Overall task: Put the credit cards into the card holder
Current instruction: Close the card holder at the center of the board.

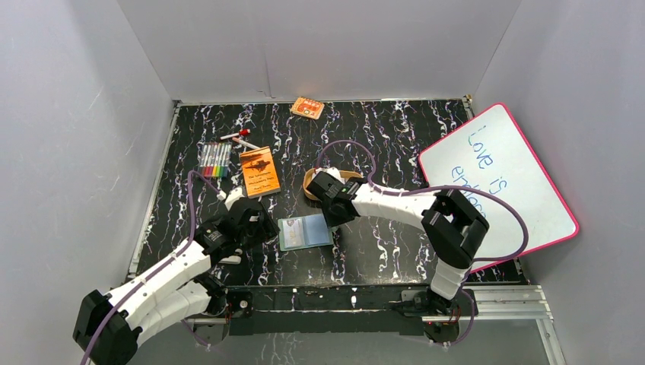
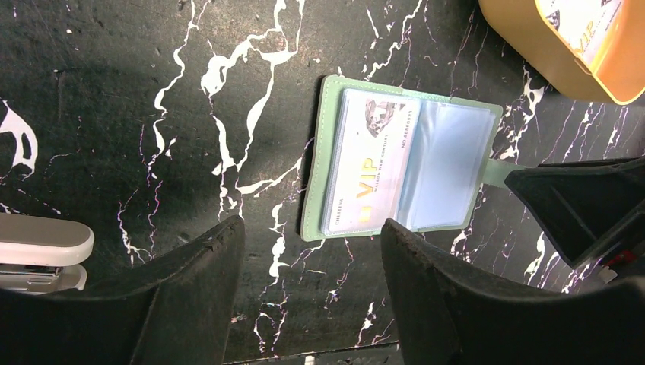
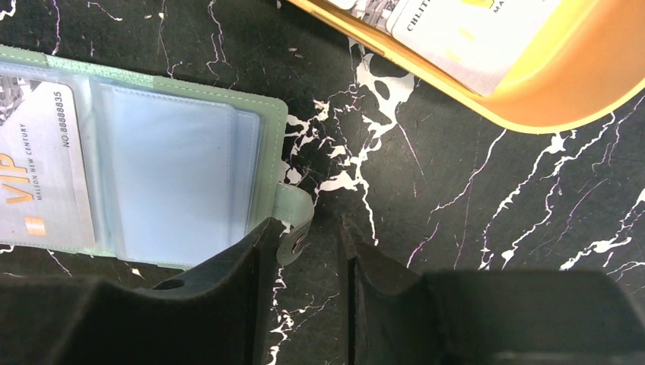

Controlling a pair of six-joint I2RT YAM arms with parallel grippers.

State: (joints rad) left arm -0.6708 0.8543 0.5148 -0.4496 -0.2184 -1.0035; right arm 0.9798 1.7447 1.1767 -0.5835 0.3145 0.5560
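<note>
1. Tabletop (image 1: 395,129), black with white veining, carries everything we need, and both arms reach in over its near half.
2. Next in size, the tan tray (image 3: 548,91) sits just beyond the right arm's wrist. At least two credit cards (image 3: 471,38) lie in it, so we judge the larger part of the job is left.
3. The card holder (image 2: 403,171) lies open and flat between the two arms, near the tray but apart from it. One VIP card (image 2: 365,167) already sits in its left sleeve. The right sleeve (image 3: 175,167) looks empty to us, pale blue and clear.
4. The left gripper (image 2: 312,236) hovers just beside the holder's left edge. Its jaws are spread wide, they hold nothing, and we see bare table between them.
5. The right gripper (image 3: 310,236) is down at the holder's right edge. Its jaws stand close together with a slim gap showing.
6. Smallest, the snap tab (image 3: 295,220) pokes into that gap and lies against one finger, with dark table between it and the other. We judge it not yet clamped, so the holder is at most lightly steadied.
</note>
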